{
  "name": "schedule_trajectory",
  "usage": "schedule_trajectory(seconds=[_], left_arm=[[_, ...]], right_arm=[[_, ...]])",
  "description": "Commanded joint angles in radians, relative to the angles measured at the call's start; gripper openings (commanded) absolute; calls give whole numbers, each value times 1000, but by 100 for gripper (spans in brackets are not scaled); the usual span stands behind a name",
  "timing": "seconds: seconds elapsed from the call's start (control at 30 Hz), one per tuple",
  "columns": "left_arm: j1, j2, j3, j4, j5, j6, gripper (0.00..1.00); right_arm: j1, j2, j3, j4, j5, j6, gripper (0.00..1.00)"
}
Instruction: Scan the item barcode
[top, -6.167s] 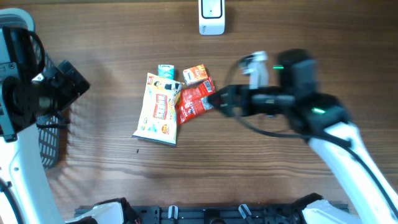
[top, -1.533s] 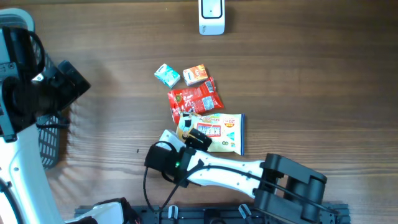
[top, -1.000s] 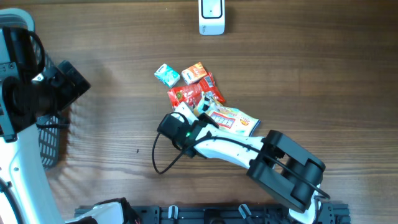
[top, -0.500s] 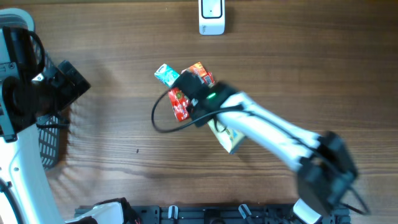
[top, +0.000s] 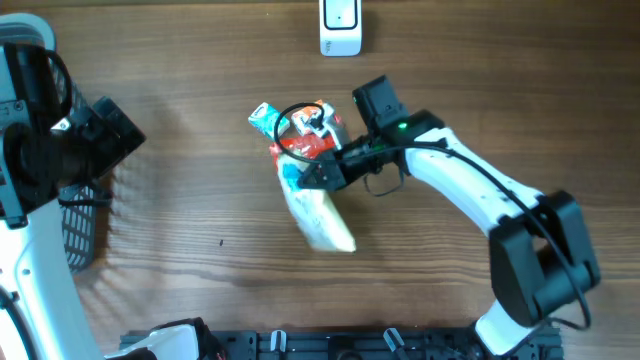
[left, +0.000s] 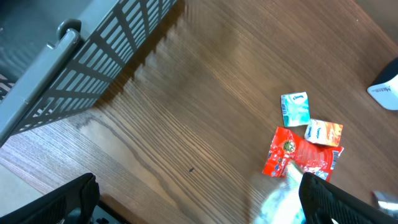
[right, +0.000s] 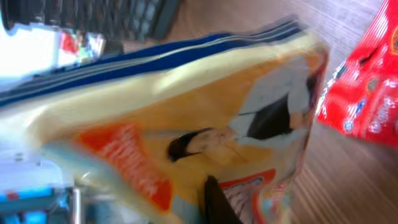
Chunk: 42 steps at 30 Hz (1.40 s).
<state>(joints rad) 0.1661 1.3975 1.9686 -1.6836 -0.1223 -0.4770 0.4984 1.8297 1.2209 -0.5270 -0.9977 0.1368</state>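
Bag (top: 320, 215) is hanging from right jaws, clenched on its edge; left jaws are idling, spread wide. Scanner (top: 340, 30) pass not yet done.

Bright even light, slatted shadow of grey plastic basket (top: 78, 228) on brown wooden tabletop (top: 180, 290), yellow plastic snack bag (right: 186, 112) motion-blurred.

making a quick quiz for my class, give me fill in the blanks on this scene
The right gripper is shut on the ___ snack bag.
The left gripper is ___ and holds nothing.
The small teal box lies next to the ___ packet.
The white scanner stands at the ___ edge of the overhead view.
Missing words: yellow; open; red; top.
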Motion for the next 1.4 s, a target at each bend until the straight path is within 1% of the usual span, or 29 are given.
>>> schedule_trajectory(seconds=[0.0,0.03,0.1,0.2,0.27,0.3,0.33,0.37,0.4,0.53,0.6,0.67,0.73,0.8,0.83,0.93,1.03,1.13,1.2,1.37], left_arm=[[8,-1,5,0,2,-3,100],[8,-1,5,0,2,-3,100],[8,-1,5,0,2,-3,100],[8,-1,5,0,2,-3,100],[8,-1,5,0,2,-3,100],[8,-1,5,0,2,-3,100],[8,-1,5,0,2,-3,100],[8,-1,5,0,2,-3,100],[8,-1,5,0,2,-3,100],[8,-1,5,0,2,-3,100],[8,-1,5,0,2,-3,100],[8,-1,5,0,2,-3,100],[8,-1,5,0,2,-3,100],[8,-1,5,0,2,-3,100],[8,-1,5,0,2,-3,100],[8,-1,5,0,2,-2,100],[8,-1,5,0,2,-3,100],[8,-1,5,0,2,-3,100],[8,-1,5,0,2,-3,100],[8,-1,5,0,2,-3,100]], right_arm=[[-2,45,-26,9,212,211,4],[-3,40,-25,-31,396,226,4],[-3,34,-6,-104,610,215,6],[-13,31,57,-223,813,175,4],[-22,31,99,-280,881,167,4],[-26,31,119,-303,910,152,9],[-29,31,138,-329,942,147,25],[-34,31,164,-362,987,146,53],[-37,31,182,-384,1007,143,100],[-47,31,284,-481,1014,121,100],[-48,31,359,-562,1032,112,100],[-48,31,413,-632,1030,72,100],[-48,31,427,-684,1022,42,100],[-48,31,416,-715,1003,41,100],[-48,31,403,-708,970,31,100],[-51,31,337,-629,811,-76,100],[-80,31,274,-539,679,-85,100],[-171,31,208,-489,517,-84,100],[-204,31,177,-488,518,-84,100],[-204,31,104,-486,534,-85,100]])
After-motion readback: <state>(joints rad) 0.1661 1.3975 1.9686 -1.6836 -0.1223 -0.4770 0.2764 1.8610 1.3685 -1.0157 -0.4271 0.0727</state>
